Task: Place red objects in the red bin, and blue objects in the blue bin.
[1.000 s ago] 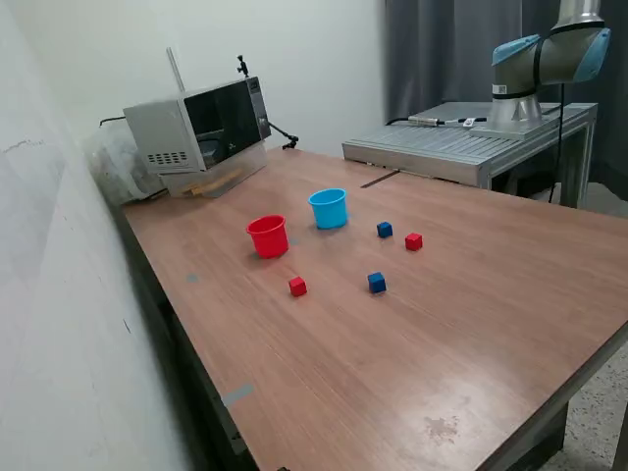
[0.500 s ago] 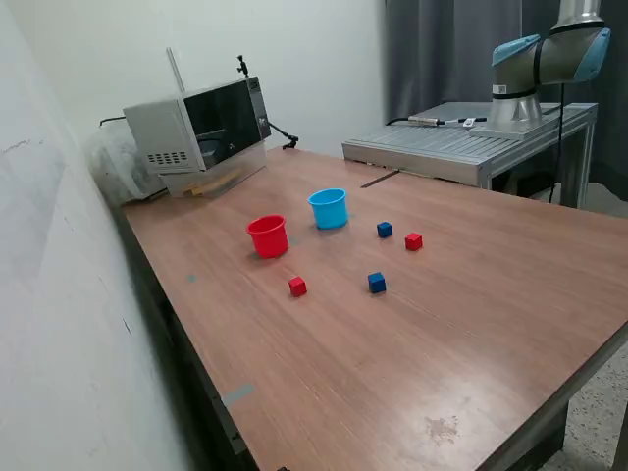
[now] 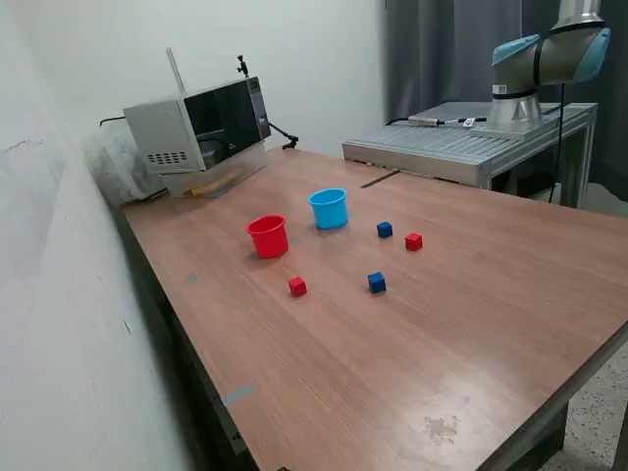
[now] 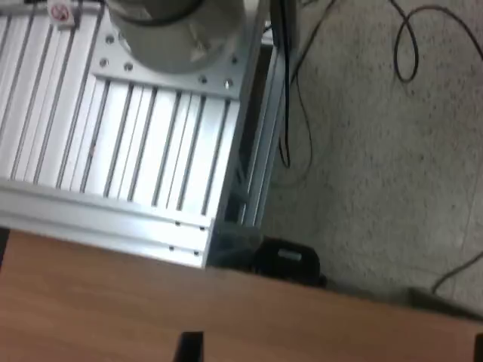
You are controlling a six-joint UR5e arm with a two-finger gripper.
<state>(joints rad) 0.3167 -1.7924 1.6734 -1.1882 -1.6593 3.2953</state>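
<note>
the wooden table (image 3: 471, 324) carries the red cup (image 3: 267, 236) beside the light-blue cup (image 3: 329, 208), with two red cubes (image 3: 297, 286) (image 3: 413, 240) and two dark blue cubes (image 3: 377, 283) (image 3: 385, 230) scattered near them. the arm's base (image 3: 530, 74) stands on an aluminium stand (image 3: 461, 142); the gripper is spread

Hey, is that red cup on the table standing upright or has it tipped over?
Upright. The red cup rests on its narrow base on the table, with its rimmed opening facing up, beside the blue cup.
</note>
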